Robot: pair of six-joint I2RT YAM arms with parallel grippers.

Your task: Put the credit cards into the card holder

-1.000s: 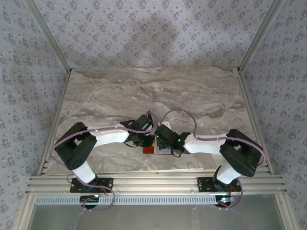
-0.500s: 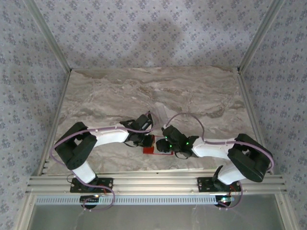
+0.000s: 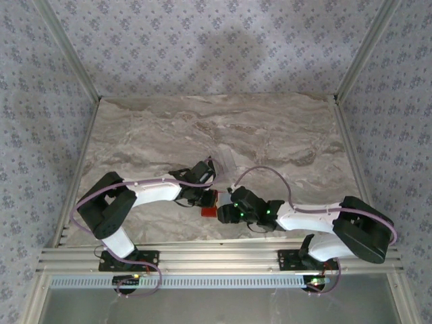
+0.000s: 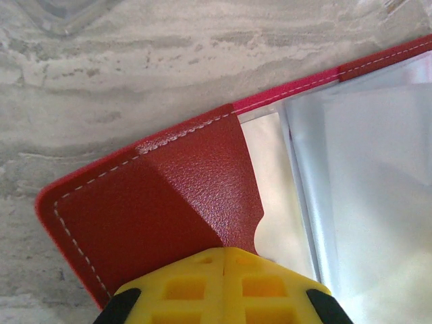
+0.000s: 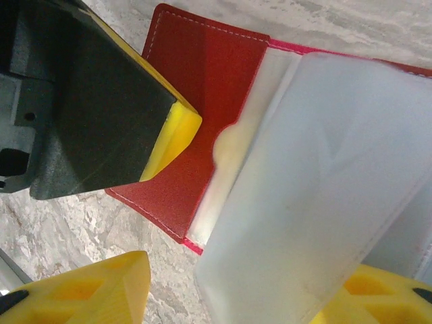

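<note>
Card holder (image 4: 169,196): we find it open on the marble table (image 3: 169,135). We judge it light and floppy, with slick clear sleeves (image 5: 317,169); grip a sleeve edge. Left gripper (image 4: 223,273) pressed together on its flap; right gripper (image 5: 229,297) spread.

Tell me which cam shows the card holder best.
Right wrist: the card holder lies open, with its red pocket and clear sleeves both in frame. Left wrist gets one red corner and part of the sleeves, close up. In top external it is a small red patch, too small for detail.
</note>
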